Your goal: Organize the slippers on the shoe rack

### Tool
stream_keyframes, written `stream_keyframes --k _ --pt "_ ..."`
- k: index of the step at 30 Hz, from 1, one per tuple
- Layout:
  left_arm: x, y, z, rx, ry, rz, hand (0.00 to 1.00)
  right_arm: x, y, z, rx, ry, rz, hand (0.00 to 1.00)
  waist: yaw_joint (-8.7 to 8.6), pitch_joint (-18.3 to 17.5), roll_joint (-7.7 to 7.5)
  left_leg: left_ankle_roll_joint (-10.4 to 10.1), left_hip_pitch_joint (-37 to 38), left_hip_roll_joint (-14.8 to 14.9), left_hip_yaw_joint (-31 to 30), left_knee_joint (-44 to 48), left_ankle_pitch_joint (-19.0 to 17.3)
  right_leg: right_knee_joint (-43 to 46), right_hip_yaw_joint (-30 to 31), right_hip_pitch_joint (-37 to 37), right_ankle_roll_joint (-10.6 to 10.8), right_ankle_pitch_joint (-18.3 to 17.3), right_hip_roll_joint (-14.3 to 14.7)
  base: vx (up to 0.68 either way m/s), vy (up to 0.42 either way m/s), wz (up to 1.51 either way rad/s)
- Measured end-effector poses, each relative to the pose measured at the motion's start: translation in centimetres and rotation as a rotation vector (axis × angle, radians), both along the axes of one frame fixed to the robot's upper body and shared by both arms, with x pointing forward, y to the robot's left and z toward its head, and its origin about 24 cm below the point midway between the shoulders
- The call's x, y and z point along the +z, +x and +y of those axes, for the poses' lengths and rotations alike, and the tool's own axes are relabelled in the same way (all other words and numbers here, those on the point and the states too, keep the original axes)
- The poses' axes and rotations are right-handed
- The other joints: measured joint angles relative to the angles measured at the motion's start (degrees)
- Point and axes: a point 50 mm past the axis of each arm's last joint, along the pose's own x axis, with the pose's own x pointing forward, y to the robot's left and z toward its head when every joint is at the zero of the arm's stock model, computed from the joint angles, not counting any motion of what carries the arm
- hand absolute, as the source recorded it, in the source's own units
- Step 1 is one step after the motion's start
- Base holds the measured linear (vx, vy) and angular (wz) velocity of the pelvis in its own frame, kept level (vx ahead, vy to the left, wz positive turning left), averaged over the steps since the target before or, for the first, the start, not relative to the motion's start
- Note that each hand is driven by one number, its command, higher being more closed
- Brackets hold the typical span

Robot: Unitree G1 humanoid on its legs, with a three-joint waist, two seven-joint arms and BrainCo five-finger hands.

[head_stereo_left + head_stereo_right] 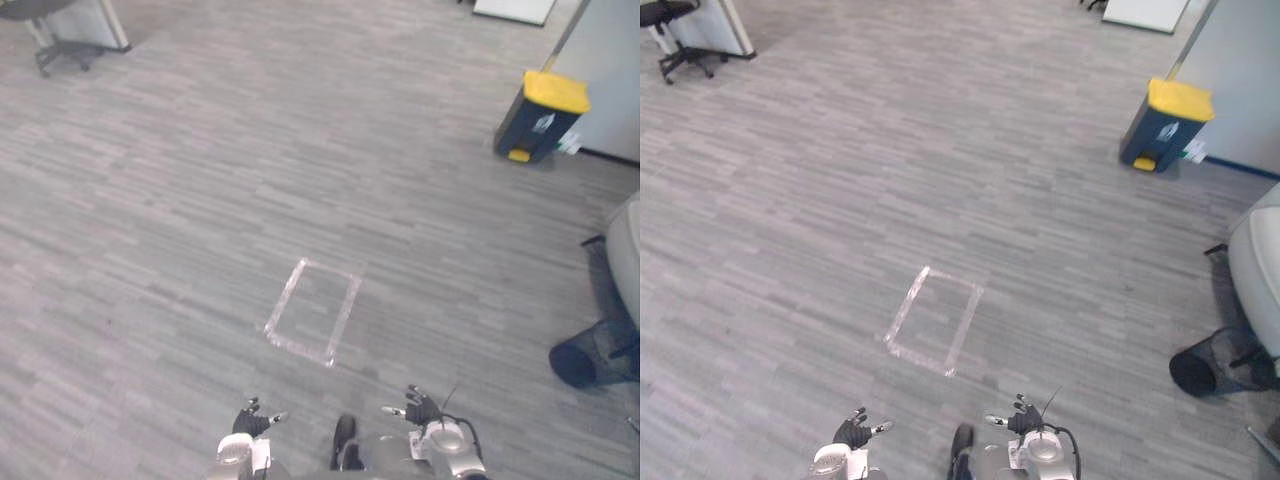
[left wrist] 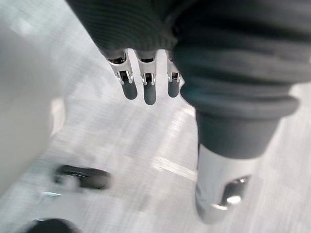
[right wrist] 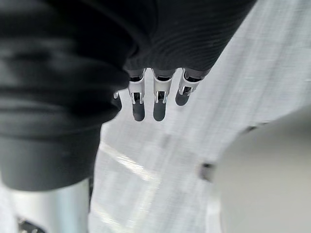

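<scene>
My left hand (image 1: 252,420) hangs low at the bottom of the eye views, fingers relaxed and holding nothing. My right hand (image 1: 418,408) hangs beside it to the right, also relaxed and empty. In the left wrist view the straight fingers (image 2: 148,85) point down at bare grey floor. The right wrist view shows the same, with straight fingers (image 3: 158,99) over the floor. A rectangle of pale tape (image 1: 314,311) marks the floor just ahead of both hands.
A dark bin with a yellow lid (image 1: 541,115) stands far right by a pale wall. An office chair base (image 1: 60,52) sits at the far left. A black mesh basket (image 1: 592,355) stands upright at the right, beside a grey seat (image 1: 626,250).
</scene>
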Motion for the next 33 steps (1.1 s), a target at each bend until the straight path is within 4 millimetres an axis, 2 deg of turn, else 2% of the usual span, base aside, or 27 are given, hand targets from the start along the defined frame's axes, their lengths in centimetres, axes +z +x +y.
stream_keyframes --k 1,2,3,4,5,6,7,8,9,10,11,12,13,14,15,16,17,18,21,22,23,24,26,29,30,31,33 --pt "0.1 0.2 0.1 0.005 0.002 -0.009 0.0 0.0 0.0 0.0 -0.001 0.001 -0.001 0.0 0.59 0.0 -0.09 0.2 -1.3 -1.0 -0.4 -4.9 -1.2 -0.6 2.0 0.8 0.3 0.0 -0.2 0.43 0.127 -1.45" --pt "0.2 0.2 0.4 0.01 0.008 -0.015 0.0 0.1 0.4 0.2 0.002 0.004 -0.008 0.0 1.33 0.3 -0.36 0.4 -3.3 -3.1 -2.8 -14.5 -2.0 -1.2 5.3 1.8 0.8 -0.1 -0.7 0.32 0.15 -1.22" --pt "0.2 0.3 0.5 0.01 0.012 -0.018 0.0 0.2 0.7 0.5 0.003 0.01 -0.015 0.0 1.33 0.4 -0.41 0.4 -4.2 -4.5 -5.1 -19.2 -2.0 -1.4 6.9 2.2 1.2 -0.4 -1.2 0.45 0.293 -1.42" --pt "0.3 0.3 0.7 0.013 0.017 -0.023 0.0 0.2 0.7 0.4 -0.007 0.009 -0.016 0.0 1.39 0.8 -0.63 0.1 -5.5 -7.4 -11.5 -29.9 -0.5 -1.6 10.4 3.5 2.6 -1.4 -2.5 0.36 0.278 -1.12" --pt "0.3 0.3 0.7 0.015 0.018 -0.025 0.0 0.1 0.5 0.2 -0.007 0.004 -0.009 0.0 1.39 1.0 -0.63 -0.9 -5.5 -8.6 -14.5 -35.6 1.5 -1.8 12.0 4.2 3.4 -2.0 -3.1 0.41 0.36 -1.33" --pt "0.2 0.2 0.6 0.014 0.015 -0.02 0.0 -0.2 -0.1 -0.4 -0.007 -0.011 0.016 0.0 1.39 1.0 0.18 -2.8 -5.5 -8.6 -16.8 -41.9 6.1 -1.9 14.3 4.8 4.8 -3.3 -3.4 0.35 0.334 -1.19" --pt "0.0 -0.2 0.4 0.011 0.012 -0.006 0.0 -0.4 -0.6 -0.8 -0.007 -0.022 0.036 0.0 1.61 0.8 0.98 -3.5 -4.0 -8.6 -16.3 -41.9 10.9 -1.8 16.8 5.8 6.3 -4.4 -3.5 0.37 0.348 -1.16" --pt "-0.1 -0.5 0.5 0.009 0.015 0.007 0.0 -0.4 -0.6 -0.7 -0.007 -0.022 0.037 0.0 1.57 0.7 1.17 -2.2 -3.1 -9.0 -15.7 -41.2 12.8 -1.7 18.3 6.8 7.3 -5.2 -4.4 0.4 0.363 -0.92" --pt "-0.1 -0.6 1.3 0.004 0.038 0.014 0.0 -0.4 -0.6 -0.4 -0.006 -0.013 0.037 0.0 1.12 0.4 -0.89 -0.9 -2.9 -10.6 -13.9 -39.1 10.0 -0.7 19.2 7.1 8.4 -6.5 -6.6 0.4 0.332 -0.58" --pt "0.0 -0.4 1.7 -0.01 0.05 0.016 0.0 -0.6 -1.1 -0.1 -0.007 -0.006 0.049 0.0 1.06 0.4 -2.01 -0.1 -2.9 -11.5 -12.8 -37.3 7.7 1.2 18.9 6.8 8.8 -7.3 -7.8 0.37 0.306 -0.48" --pt "-0.1 -0.4 1.7 -0.022 0.055 0.02 0.0 -0.7 -1.2 -0.1 -0.005 -0.005 0.052 0.0 1.27 0.3 -2.26 0.5 -2.5 -11.7 -11.8 -36.4 6.3 3.9 18.5 5.7 9.1 -7.5 -8.4 0.46 0.365 -0.77" --pt "-0.2 -0.9 1.9 -0.021 0.056 0.038 0.0 -0.7 -1.1 -0.1 -0.006 -0.005 0.053 0.0 1.86 0.5 -2.41 2.4 2.0 -11.9 -7.7 -37.1 5.0 17.1 17.0 1.1 10.4 -8.0 -9.4 0.49 0.443 -1.0" --pt "-0.3 -1.2 1.9 -0.033 0.06 0.047 0.0 -0.6 -1.0 -0.2 -0.003 -0.007 0.048 0.0 1.84 0.9 -2.11 3.8 5.7 -12.9 -5.0 -37.8 3.2 30.8 14.0 -4.4 13.3 -6.5 -11.8 0.49 0.452 -1.0" --pt "-0.4 -1.3 1.8 -0.044 0.063 0.052 0.0 -0.5 -0.6 -0.2 0.0 -0.008 0.04 0.0 1.81 1.0 -2.11 4.4 7.4 -13.3 -4.2 -38.0 2.4 36.8 12.6 -6.6 13.6 -5.8 -13.2 0.3 0.29 -0.67" --pt "-0.5 -1.4 1.8 -0.067 0.07 0.065 0.0 -0.4 -0.2 -0.2 0.004 -0.009 0.034 0.0 1.37 1.1 -2.27 4.8 10.1 -13.8 -3.0 -38.8 1.6 44.3 9.3 -9.8 12.2 -6.7 -15.2 0.28 0.194 -0.41" --pt "-0.6 -1.6 1.7 -0.095 0.076 0.081 0.0 -0.3 0.1 -0.2 0.01 -0.012 0.027 0.0 0.91 1.1 -2.14 5.0 13.1 -14.0 -2.2 -41.2 1.5 48.5 3.5 -12.4 9.4 -8.8 -17.0 0.27 0.158 -0.31" --pt "-0.6 -1.7 1.7 -0.095 0.075 0.085 0.0 -0.2 0.2 -0.2 0.013 -0.015 0.024 0.0 0.81 1.2 -2.03 5.0 15.1 -13.9 -1.9 -43.2 1.5 47.9 0.6 -13.4 8.5 -9.8 -17.0 0.28 0.13 -0.17" --pt "-0.6 -1.7 1.7 -0.094 0.075 0.085 0.0 -0.2 0.3 -0.2 0.015 -0.014 0.023 0.0 0.86 1.2 -2.03 5.0 16.4 -13.9 -1.6 -44.6 1.5 46.4 -1.1 -14.2 8.4 -10.7 -16.7 0.28 0.051 -0.13" --pt "-0.6 -1.5 1.5 -0.096 0.07 0.082 0.0 -0.1 0.9 -0.3 0.019 -0.02 0.02 0.0 0.63 1.5 -1.49 5.0 19.7 -13.1 0.2 -48.2 1.5 31.6 -7.5 -16.8 7.8 -10.8 -14.1 0.4 0.015 -0.2" --pt "-0.7 -1.6 1.5 -0.096 0.068 0.085 0.0 0.0 0.9 -0.3 0.02 -0.021 0.018 0.0 0.57 1.5 -1.4 4.8 20.7 -13.3 0.8 -49.1 1.4 23.6 -9.7 -16.3 7.1 -7.7 -12.6 0.46 -0.048 -0.33" --pt "-0.7 -1.7 1.4 -0.095 0.067 0.093 0.0 -0.1 0.6 -0.6 0.02 -0.025 0.027 0.0 0.71 1.5 -1.97 3.0 22.3 -14.3 0.7 -49.2 0.2 16.7 -8.7 -15.6 1.6 0.6 -11.2 0.38 -0.055 -0.33" --pt "-0.8 -1.6 1.1 -0.097 0.058 0.093 0.0 -0.1 0.8 -0.8 0.019 -0.033 0.021 0.0 0.72 1.7 -0.99 2.6 22.7 -13.6 0.6 -49.1 0.0 17.1 -8.9 -15.5 1.5 0.7 -10.8 0.37 -0.043 -0.4" --pt "-0.8 -1.4 0.1 -0.102 0.032 0.086 0.0 0.0 0.8 -1.9 0.011 -0.06 0.025 0.0 0.27 1.4 1.16 1.8 21.3 -11.8 -0.1 -44.4 -0.5 15.8 -9.3 -14.5 2.2 -2.3 -9.2 0.32 -0.077 -0.17" --pt "-0.8 -1.0 -0.3 -0.103 0.02 0.076 0.0 -0.2 0.1 -2.4 -0.025 -0.059 0.04 0.0 0.24 1.7 2.88 -0.2 12.3 -5.4 -0.4 -19.2 -0.1 10.3 -7.7 -8.7 1.9 -3.2 -5.1 0.39 -0.11 -0.31" --pt "-0.8 -1.3 -0.2 -0.079 0.016 0.074 0.0 -0.2 -0.1 -2.5 -0.029 -0.062 0.048 0.0 0.79 1.7 2.97 -0.2 9.5 -4.0 -0.3 -11.6 -1.3 8.9 -5.5 -6.5 1.4 -3.6 -3.6 0.47 -0.012 -0.91" --pt "-0.7 -1.2 0.0 -0.072 0.018 0.067 0.0 -0.2 -0.1 -2.3 -0.029 -0.06 0.048 0.0 1.12 1.6 3.08 0.5 7.8 -4.0 -0.1 -9.6 -2.6 8.0 -3.7 -5.0 1.3 -3.6 -3.3 0.37 0.059 -1.05" --pt "-0.6 -1.1 0.2 -0.073 0.025 0.059 0.0 -0.3 -0.1 -2.1 -0.02 -0.06 0.049 0.0 1.43 2.0 2.06 1.8 4.3 -5.6 -0.2 -11.5 -4.8 6.0 1.1 -2.4 1.6 -3.4 -3.2 0.31 0.112 -1.24"
